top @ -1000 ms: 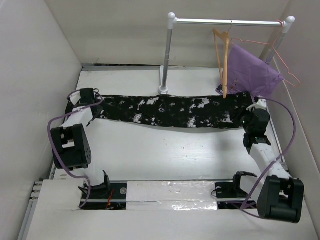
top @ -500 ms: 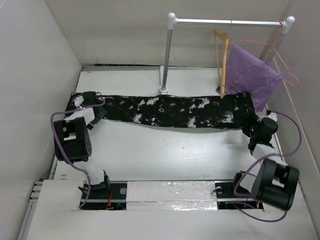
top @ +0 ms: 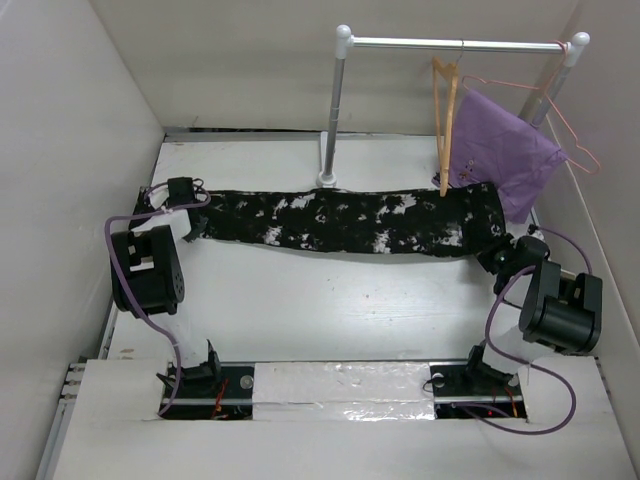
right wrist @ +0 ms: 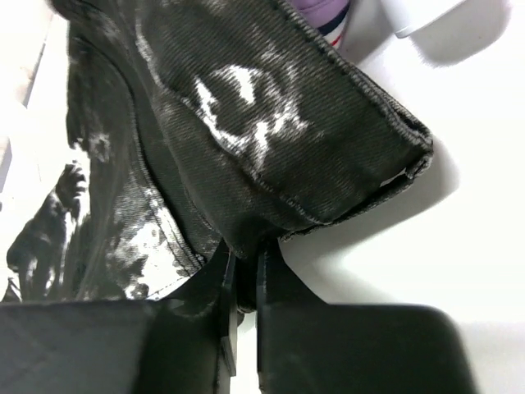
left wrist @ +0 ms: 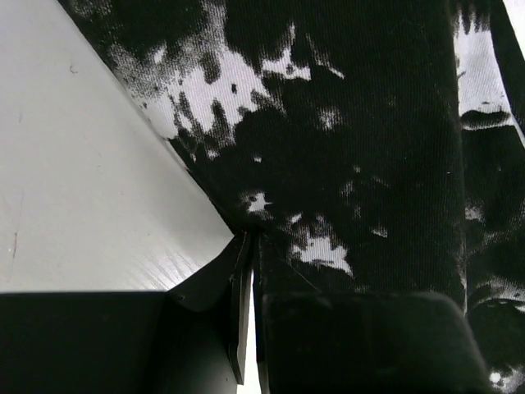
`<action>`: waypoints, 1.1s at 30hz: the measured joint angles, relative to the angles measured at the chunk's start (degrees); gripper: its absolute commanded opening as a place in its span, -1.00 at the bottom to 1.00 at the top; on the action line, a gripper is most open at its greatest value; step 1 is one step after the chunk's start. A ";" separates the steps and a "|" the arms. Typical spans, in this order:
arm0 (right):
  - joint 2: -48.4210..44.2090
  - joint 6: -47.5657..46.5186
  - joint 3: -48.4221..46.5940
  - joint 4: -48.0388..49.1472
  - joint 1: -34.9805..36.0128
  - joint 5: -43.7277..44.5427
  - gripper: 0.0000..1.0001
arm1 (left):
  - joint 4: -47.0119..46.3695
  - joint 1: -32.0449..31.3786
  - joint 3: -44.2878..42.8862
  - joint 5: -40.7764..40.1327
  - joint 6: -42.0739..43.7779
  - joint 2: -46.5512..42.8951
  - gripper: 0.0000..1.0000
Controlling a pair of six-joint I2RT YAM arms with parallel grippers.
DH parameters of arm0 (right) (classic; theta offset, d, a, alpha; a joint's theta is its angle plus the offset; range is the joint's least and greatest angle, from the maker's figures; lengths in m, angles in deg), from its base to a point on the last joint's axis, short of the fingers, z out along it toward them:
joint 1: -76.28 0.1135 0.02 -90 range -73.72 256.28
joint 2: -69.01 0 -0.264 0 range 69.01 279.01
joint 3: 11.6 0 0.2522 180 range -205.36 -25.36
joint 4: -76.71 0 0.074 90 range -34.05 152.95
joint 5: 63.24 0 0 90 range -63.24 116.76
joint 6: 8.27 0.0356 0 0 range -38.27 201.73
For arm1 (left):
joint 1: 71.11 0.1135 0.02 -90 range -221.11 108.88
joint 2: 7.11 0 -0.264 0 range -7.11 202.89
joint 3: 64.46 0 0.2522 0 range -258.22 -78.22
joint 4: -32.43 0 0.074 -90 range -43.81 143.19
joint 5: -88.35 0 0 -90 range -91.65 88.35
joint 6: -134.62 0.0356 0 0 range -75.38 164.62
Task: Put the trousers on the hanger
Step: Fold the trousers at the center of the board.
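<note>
The trousers (top: 350, 222), black with white blotches, lie stretched left to right across the white table. My left gripper (top: 192, 218) is at their left end; in the left wrist view its fingertips (left wrist: 248, 240) are shut on the cloth's edge (left wrist: 344, 164). My right gripper (top: 497, 256) is at their right end, and in the right wrist view it (right wrist: 246, 250) is shut on a thick folded hem (right wrist: 271, 139). The tan wooden hanger (top: 447, 120) hangs from the rail (top: 450, 44) above the trousers' right end, touching neither gripper.
A purple cloth (top: 510, 150) on a pink wire hanger (top: 560, 110) hangs at the rail's right end, close to my right arm. The rack's pole (top: 333, 110) stands on its base just behind the trousers. White walls close in on both sides.
Both grippers have gone from open to shut on the trousers' ends. The right arm has folded back toward the right wall, and the left arm has shifted slightly.
</note>
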 measured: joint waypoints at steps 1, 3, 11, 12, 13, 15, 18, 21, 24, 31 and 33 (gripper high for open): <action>-1.22 0.02 0.55 -0.13 0.00 0.33 -1.00 | 0.11 0.00 -0.02 -0.09 -0.04 0.00 -1.00; -4.46 -0.35 1.62 -1.22 0.07 1.18 -1.00 | 0.24 -0.04 -0.04 -0.61 -0.22 -0.02 -1.00; -25.42 -4.09 6.47 -11.58 0.07 3.37 -1.00 | 4.07 -0.04 4.52 -5.20 -1.75 -6.97 -1.00; -28.85 -4.59 6.99 -13.40 0.04 3.56 -1.00 | 4.85 -0.04 5.70 -5.77 -2.08 -9.07 -1.00; -31.93 -5.18 7.39 -15.28 0.07 3.85 -1.00 | 5.64 -0.04 6.82 -6.16 -2.36 -11.28 -1.00; -38.38 -6.51 7.74 -20.63 -0.04 4.35 -1.00 | 7.37 -0.02 8.39 -6.95 -2.78 -15.37 -1.00; -48.35 -8.57 7.91 -28.96 -0.09 4.76 -0.99 | 9.03 -0.04 10.75 -7.72 -3.19 -21.35 -1.00; -57.51 -10.45 7.93 -37.29 -0.59 4.85 -0.98 | 11.10 -0.02 13.88 -8.41 -3.67 -27.36 -1.00; -65.94 -12.68 8.00 -46.31 -1.27 5.51 -0.35 | 13.51 -0.02 17.07 -8.70 -4.00 -33.75 -0.65; -69.26 -14.01 8.00 -51.91 -1.55 8.85 1.00 | 14.38 0.00 17.25 -7.74 -2.10 -40.41 0.34; -65.29 -13.90 7.82 -51.10 -1.55 9.84 1.00 | 13.92 -0.50 16.04 -5.57 -0.87 -40.85 0.26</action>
